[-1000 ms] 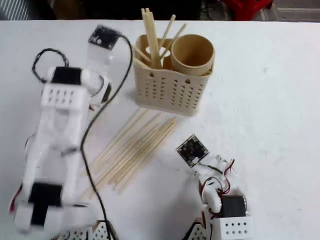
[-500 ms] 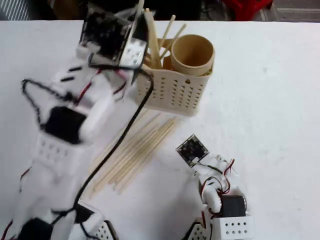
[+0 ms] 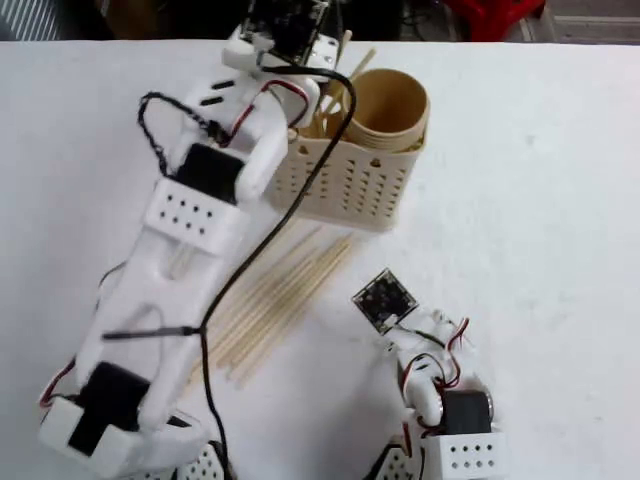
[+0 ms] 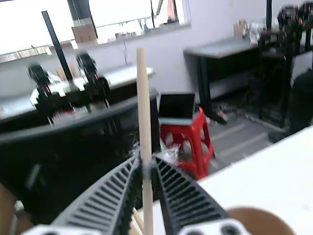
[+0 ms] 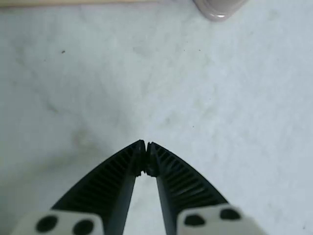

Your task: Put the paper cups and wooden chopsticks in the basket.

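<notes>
A cream perforated basket stands at the back of the table with stacked paper cups and upright wooden chopsticks inside. Several loose chopsticks lie in a fan on the table in front of it. My left arm stretches over the basket's left side. My left gripper is shut on one chopstick, held upright, with a cup rim just below it. My right gripper is shut with nothing in it, low over bare table, its arm folded at the front right.
The white table has free room to the right of the basket. A chopstick edge and a rounded beige corner lie just beyond the right gripper. A black cable hangs along the left arm.
My left arm has swung from the table's left side up and over to the basket, carrying the chopstick. The right arm has not moved.
</notes>
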Available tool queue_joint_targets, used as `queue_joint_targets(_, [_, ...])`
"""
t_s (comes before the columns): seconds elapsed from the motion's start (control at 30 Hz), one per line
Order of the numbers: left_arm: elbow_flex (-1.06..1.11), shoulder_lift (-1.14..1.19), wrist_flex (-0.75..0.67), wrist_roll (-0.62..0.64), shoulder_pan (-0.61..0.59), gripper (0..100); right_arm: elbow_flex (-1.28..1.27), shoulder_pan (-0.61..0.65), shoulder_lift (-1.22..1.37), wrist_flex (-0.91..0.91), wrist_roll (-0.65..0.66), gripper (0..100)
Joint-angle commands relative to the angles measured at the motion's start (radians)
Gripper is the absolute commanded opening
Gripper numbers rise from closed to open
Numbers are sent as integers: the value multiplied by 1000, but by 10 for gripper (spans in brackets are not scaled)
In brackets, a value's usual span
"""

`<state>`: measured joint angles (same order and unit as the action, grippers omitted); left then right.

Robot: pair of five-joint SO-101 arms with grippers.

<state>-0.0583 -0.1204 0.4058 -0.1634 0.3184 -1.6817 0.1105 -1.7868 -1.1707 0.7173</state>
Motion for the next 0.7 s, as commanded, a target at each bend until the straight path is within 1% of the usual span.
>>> queue_joint_targets(0.0, [-55,5,58,141,-5,24,-9,7,-4,1,11,19])
queue_joint_targets(0.07, [-60,5,77,189,-16,24,-9,7,-4,1,11,19])
queue_joint_targets(0.13, [-63,4,89,206,-33,33,-9,7,-4,1,11,19])
queue_joint_targets(0.23, [-63,4,91,232,-64,85,-9,7,-4,1,11,19])
queue_joint_targets(0.33, [-64,4,118,264,-99,98,-9,7,-4,1,11,19])
queue_joint_targets(0.53, [-64,-4,149,264,-162,98,-9,7,-4,1,11,19])
queue_joint_targets(0.67, [-64,-85,226,262,-249,98,-9,7,-4,1,11,19])
